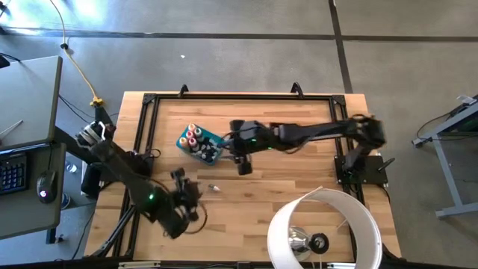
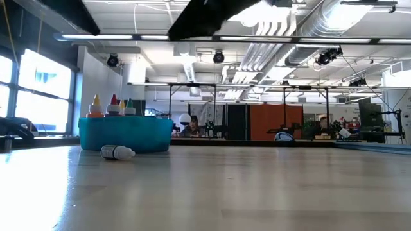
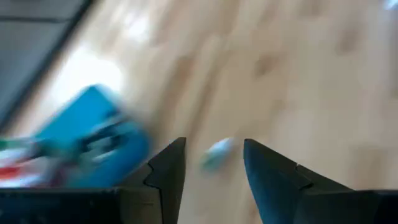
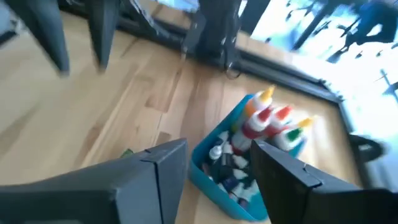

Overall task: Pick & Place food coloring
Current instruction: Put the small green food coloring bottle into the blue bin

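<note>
Teal plastic bin sits under my empty, spread right gripper; left gripper, fingers apart, faces a fallen white-capped squeeze bottle that could roll if nudged.

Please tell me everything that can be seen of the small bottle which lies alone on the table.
The lone bottle is small, pale or clear, with a dark band near one end. It looks like plastic. It lies on its side on the wooden table, beside the teal bin but apart from it. Nothing touches it except the table. The left gripper has open fingers and points toward it without touching it.
</note>
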`<state>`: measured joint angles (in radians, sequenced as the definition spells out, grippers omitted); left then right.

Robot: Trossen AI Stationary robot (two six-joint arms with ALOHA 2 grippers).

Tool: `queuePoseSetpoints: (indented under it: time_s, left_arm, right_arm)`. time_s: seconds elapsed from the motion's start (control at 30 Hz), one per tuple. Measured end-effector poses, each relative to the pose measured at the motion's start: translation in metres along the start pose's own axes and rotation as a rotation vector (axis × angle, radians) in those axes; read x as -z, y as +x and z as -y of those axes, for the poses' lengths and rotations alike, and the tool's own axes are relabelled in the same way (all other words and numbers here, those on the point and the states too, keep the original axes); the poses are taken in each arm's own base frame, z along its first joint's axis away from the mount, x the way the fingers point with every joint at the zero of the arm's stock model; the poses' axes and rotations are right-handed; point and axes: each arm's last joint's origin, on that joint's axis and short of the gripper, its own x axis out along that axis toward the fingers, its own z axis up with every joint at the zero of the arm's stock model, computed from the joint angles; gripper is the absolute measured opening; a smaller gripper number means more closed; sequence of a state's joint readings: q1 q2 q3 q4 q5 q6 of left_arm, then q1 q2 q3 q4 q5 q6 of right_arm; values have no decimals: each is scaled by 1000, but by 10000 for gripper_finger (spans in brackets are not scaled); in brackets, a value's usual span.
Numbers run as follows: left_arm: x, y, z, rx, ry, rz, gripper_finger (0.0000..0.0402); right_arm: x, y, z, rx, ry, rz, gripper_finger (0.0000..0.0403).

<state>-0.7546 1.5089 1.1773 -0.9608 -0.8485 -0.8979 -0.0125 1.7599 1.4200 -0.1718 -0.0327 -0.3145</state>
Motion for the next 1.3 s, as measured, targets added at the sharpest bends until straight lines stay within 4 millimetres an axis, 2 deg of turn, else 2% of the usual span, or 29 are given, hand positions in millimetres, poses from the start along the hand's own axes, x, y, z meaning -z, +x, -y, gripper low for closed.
queuePoseSetpoints:
  time_s: [0.1,0.17,0.3,0.43,0.53,0.67,0.87,1.1,1.3]
  left_arm:
    - [21,24,13,92,-55,70,156]
    - [32,43,14,126,-53,81,156]
    - [42,76,8,265,-80,98,156]
    - [48,102,-7,399,-58,137,156]
    - [59,117,-19,464,-26,131,156]
    - [74,128,-32,473,-38,121,156]
    - [88,135,-44,478,-55,150,156]
    - [98,137,-47,451,-41,128,156]
    - [102,138,-48,430,-20,92,156]
  right_arm:
    - [-21,-42,-10,58,-30,5,163]
    - [-33,-69,-15,95,-38,34,159]
    - [-49,-117,-23,130,-13,98,156]
    - [-55,-144,-30,102,41,133,156]
    - [-54,-154,-36,77,58,121,155]
    - [-47,-153,-45,39,65,45,154]
    - [-23,-135,-56,37,53,-27,155]
    - [16,-112,-64,115,44,-108,152]
    - [41,-99,-74,144,171,-124,152]
